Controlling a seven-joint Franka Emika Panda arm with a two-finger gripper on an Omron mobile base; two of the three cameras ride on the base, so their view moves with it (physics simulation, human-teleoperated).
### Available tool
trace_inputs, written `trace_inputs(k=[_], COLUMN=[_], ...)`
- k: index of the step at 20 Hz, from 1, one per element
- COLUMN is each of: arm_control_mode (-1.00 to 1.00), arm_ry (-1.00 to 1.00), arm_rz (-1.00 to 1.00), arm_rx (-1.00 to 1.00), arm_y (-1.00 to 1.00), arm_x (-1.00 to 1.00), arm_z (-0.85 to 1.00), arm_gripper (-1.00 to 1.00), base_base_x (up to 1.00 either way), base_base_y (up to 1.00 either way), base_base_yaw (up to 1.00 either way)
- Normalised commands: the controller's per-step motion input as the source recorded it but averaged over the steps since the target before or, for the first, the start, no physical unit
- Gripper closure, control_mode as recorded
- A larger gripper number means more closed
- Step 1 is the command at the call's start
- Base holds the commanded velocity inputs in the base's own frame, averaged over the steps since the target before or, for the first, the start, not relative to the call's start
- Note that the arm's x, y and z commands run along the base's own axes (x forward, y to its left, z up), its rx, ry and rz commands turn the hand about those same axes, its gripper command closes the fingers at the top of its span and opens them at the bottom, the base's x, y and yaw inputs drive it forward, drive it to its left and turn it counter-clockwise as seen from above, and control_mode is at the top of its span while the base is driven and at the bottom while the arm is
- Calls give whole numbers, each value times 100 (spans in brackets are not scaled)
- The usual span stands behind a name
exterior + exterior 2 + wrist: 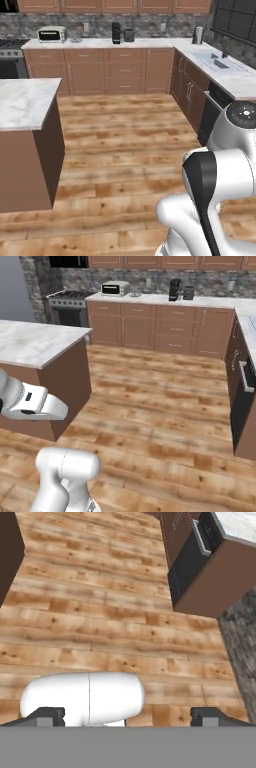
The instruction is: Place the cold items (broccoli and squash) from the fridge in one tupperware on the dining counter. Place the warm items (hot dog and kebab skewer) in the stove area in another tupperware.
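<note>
1. Hand view is looking down at a wooden plank floor [100, 612]; the pincer [127, 714] is sitting at the bottom edge, its two dark fingertips [47, 716] standing wide apart with nothing between them.
2. Beyond the fingertips in that view, a dark appliance front with a grey bar handle [200, 539] is sitting under a pale tabletop corner at the upper right, beside a strip of grey stone.
3. Left base view is showing the white arm [220, 180] rising at the lower right, over the same plank floor.
4. To the left in that view, a marble-topped island [25, 102] with a brown base is standing near the camera; its top is showing bare marble.
5. Along the right side, a brown cabinet run is carrying a pale tabletop with a sink [216, 62] set into it.
6. Farther back, the stove area [11, 55] is sitting at the far left edge, touching the brown cabinets along the rear wall.
7. On that rear tabletop, a white toaster oven [51, 34] is resting just beside the stove area, with a dark coffee machine [116, 32] well apart toward the middle.
8. Right base view is showing the stove area at the upper left, past the island.
</note>
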Motion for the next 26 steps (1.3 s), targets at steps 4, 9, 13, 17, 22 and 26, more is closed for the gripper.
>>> trace_inputs(k=[4, 9, 13, 17, 22, 26], arm_control_mode=[100, 100, 100, 100, 100, 100], arm_ry=[0, 0, 0, 0, 0, 0], arm_rz=[0, 0, 0, 0, 0, 0], arm_rx=[0, 0, 0, 0, 0, 0], arm_y=[0, 0, 0, 0, 0, 0], arm_x=[0, 0, 0, 0, 0, 0], arm_z=[0, 0, 0, 0, 0, 0], arm_gripper=[-100, -100, -100, -100, -100, -100], base_base_x=[100, 100, 100, 100, 100, 100], base_base_y=[-20, -17, -11, -3, 0, 0], base_base_yaw=[5, 5, 2, 0, 1, 5])
